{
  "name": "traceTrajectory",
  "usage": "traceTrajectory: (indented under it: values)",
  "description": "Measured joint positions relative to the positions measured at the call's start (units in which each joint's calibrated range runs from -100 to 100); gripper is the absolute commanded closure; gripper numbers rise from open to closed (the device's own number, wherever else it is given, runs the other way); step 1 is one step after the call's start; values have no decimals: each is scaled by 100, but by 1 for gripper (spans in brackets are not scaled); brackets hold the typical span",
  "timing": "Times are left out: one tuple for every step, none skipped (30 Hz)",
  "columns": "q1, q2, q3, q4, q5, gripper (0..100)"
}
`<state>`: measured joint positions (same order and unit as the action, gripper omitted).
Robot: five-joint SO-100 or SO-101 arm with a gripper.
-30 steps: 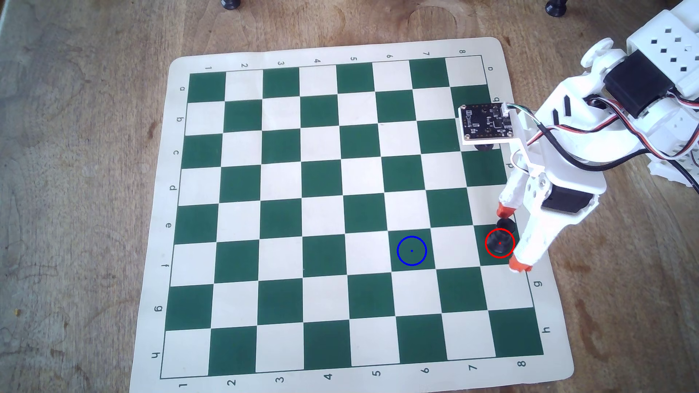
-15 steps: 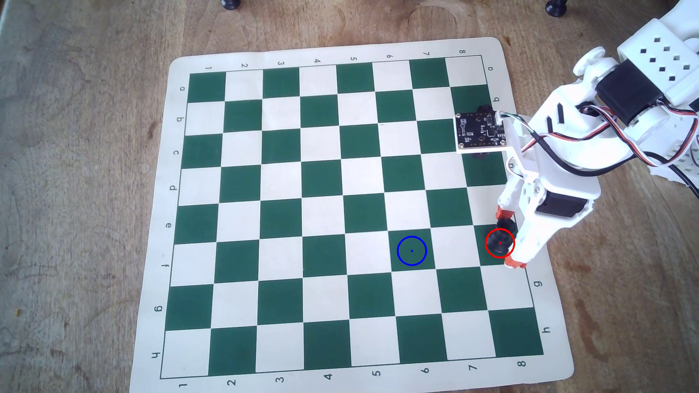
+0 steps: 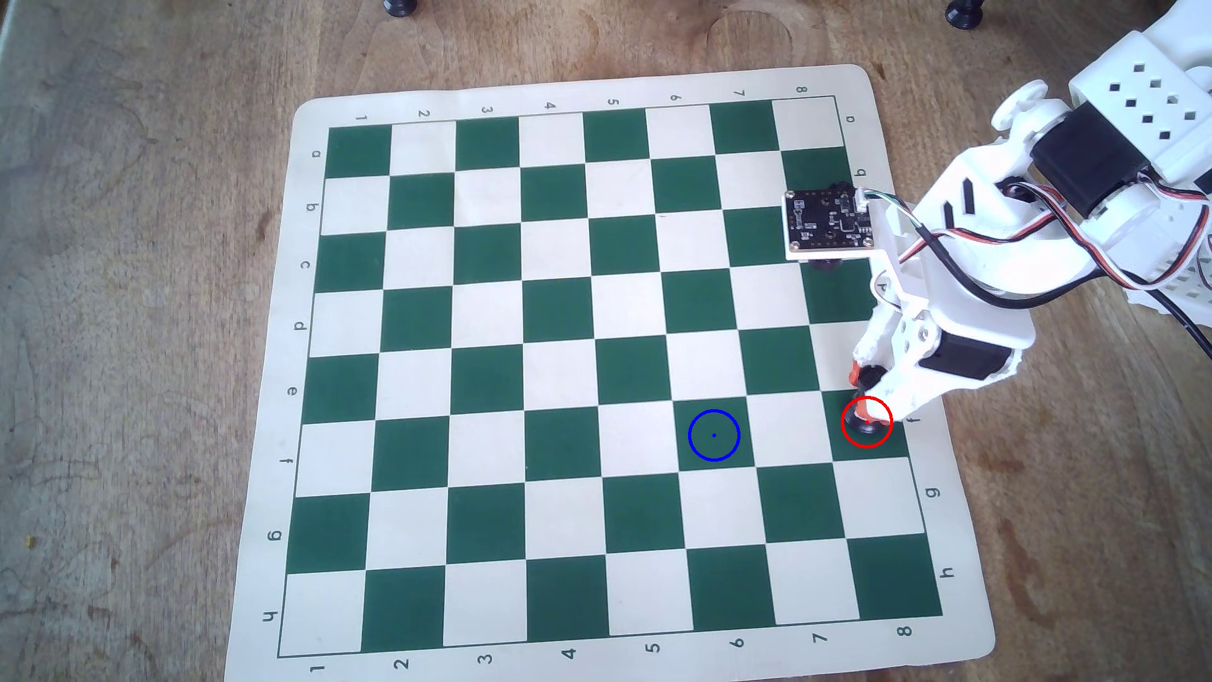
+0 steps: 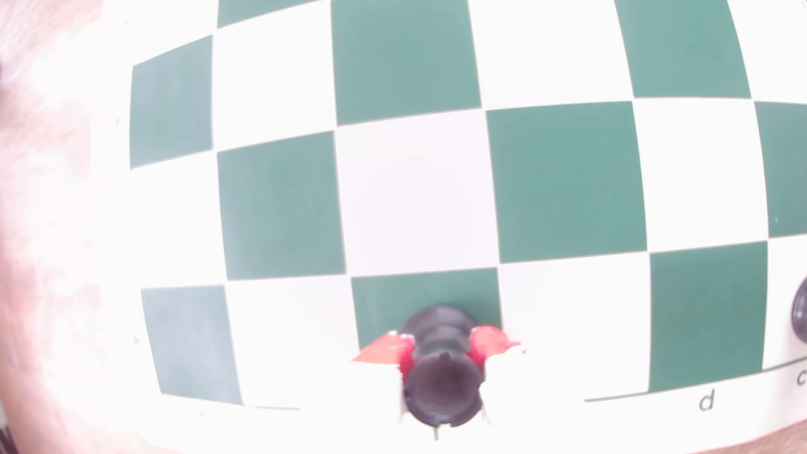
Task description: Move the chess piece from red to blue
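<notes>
Claw clasps the upright rook at its waist on red; blue lies two squares left of red, overhead view.

chess piece: black rook with notched top, narrow waist and flared round base; upright on a green square at the board's 3 o'clock edge.
red: thin circle outline ringing the rook's base.
blue: thin circle outline, dark centre dot, on a green square at 9 o'clock of red, one white square between.
</notes>
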<state>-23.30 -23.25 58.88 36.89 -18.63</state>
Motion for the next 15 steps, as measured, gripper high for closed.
traceTrajectory:
  values:
    - [0,0,0,0,0,100]
    - [0,0,0,0,0,100]
    - [0,0,0,0,0,100]
    - [0,0,0,0,0,100]
    - [0,0,-18,96,0,100]
    - [0,0,-54,143,0,100]
    - [0,0,-117,231,0,100]
    - [0,-8,-208,375,0,100]
    - [0,-50,-307,542,0,100]
    - [0,-193,-497,845,0,100]
    - [0,-251,-596,964,0,100]
    - [0,-310,-696,1084,0,100]
    - [0,-352,-859,1243,0,100]
    - [0,-444,-1148,1562,0,100]
    - [0,-478,-1283,1697,0,100]
